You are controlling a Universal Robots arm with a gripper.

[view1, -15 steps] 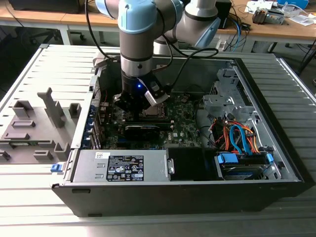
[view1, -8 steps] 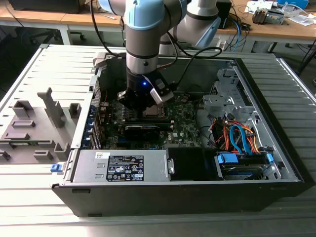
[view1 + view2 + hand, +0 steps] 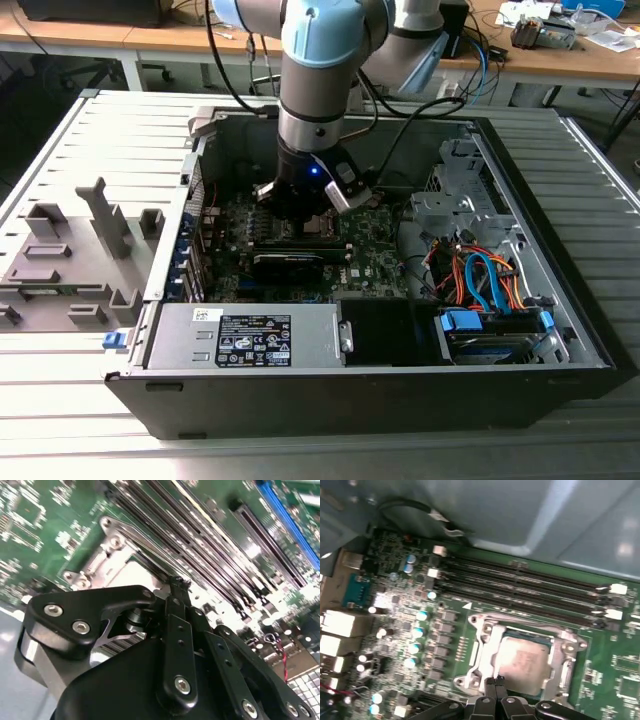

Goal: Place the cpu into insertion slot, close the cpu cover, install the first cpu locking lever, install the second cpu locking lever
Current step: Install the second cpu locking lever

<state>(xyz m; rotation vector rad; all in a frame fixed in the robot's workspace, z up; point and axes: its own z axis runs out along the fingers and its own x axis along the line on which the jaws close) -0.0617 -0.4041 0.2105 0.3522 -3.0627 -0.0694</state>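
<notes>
One cpu (image 3: pixel 524 661), its plain silver-grey top facing up, lies seated in the insertion slot (image 3: pixel 485 647) on the green motherboard (image 3: pixel 445 635), and the cpu cover (image 3: pixel 560 652) lies down flat around it, its square cutout framing the chip. A thin metal locking lever (image 3: pixel 520 621) runs along the socket's edge nearest the long black memory slots (image 3: pixel 530 587), which lie parallel just beyond it toward the grey wall of the computer case (image 3: pixel 560 330). The gripper (image 3: pixel 495 681) sits at the socket's opposite edge, its two black fingertips pressed together with no gap between them, and nothing visible is held there; whether the tips touch the frame cannot be told. In the second wrist view the same narrow black fingers (image 3: pixel 178 587) reach down beside the shiny socket frame (image 3: pixel 107 555), with the memory slots and a blue card slot (image 3: pixel 290 522) running past. In the exterior view the robot arm (image 3: pixel 320 90) stands upright inside the open case, its wrist low over the middle of the motherboard, just behind a black graphics card (image 3: pixel 300 258). A grey power supply (image 3: pixel 250 338) fills the near edge of the case, and orange and blue cables (image 3: pixel 485 280) crowd the corner toward the exterior view's right. The case rests on a slatted grey bench (image 3: pixel 80 400).
</notes>
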